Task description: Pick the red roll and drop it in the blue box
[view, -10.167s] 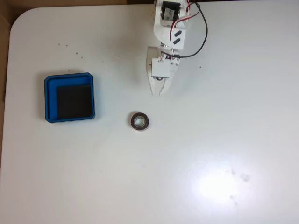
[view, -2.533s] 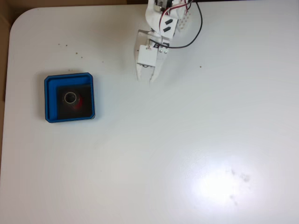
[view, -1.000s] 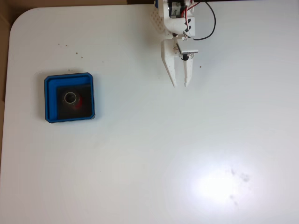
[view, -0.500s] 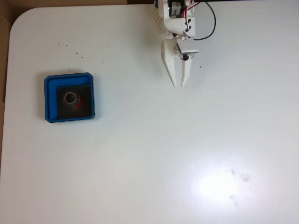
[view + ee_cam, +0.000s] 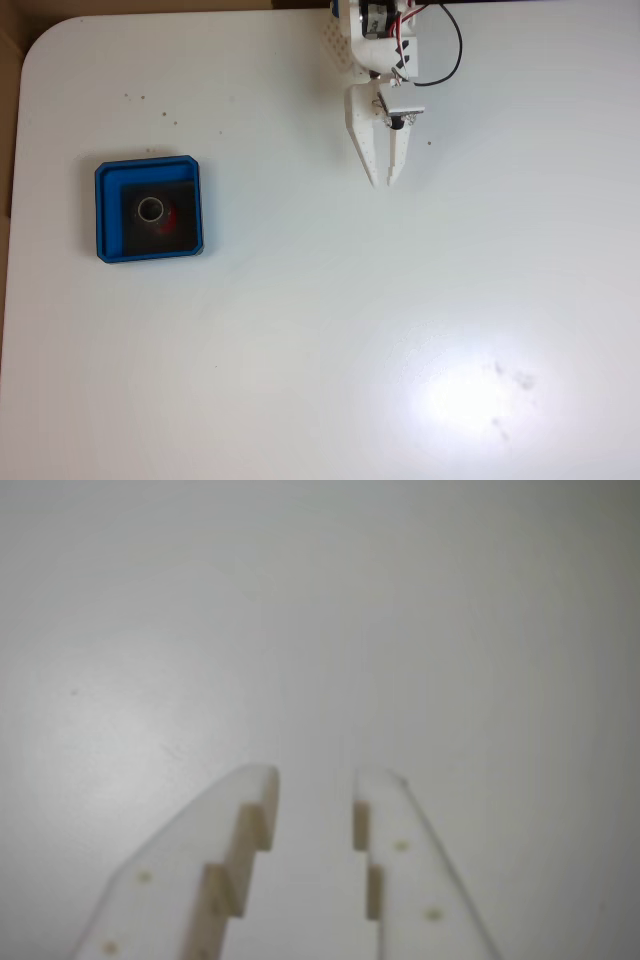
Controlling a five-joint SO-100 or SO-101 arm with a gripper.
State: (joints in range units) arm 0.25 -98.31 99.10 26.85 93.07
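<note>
The small red roll with its pale hollow core [image 5: 153, 211] lies on the black floor of the shallow square bright-blue box [image 5: 108, 210], resting inside the rim, so the drop appears complete. The box sits well apart from the fingers, off to their left in the fixed view. The white two-finger gripper [image 5: 383, 180] hangs near the top edge of the white table [image 5: 400, 330], pointing down the picture, with nothing between its jaws. In the wrist view the gripper [image 5: 312, 780] shows its stepped white fingers [image 5: 240, 840] parted by a narrow gap, holding nothing; bare table lies ahead. This placement suits a parked arm, clear of the box.
</note>
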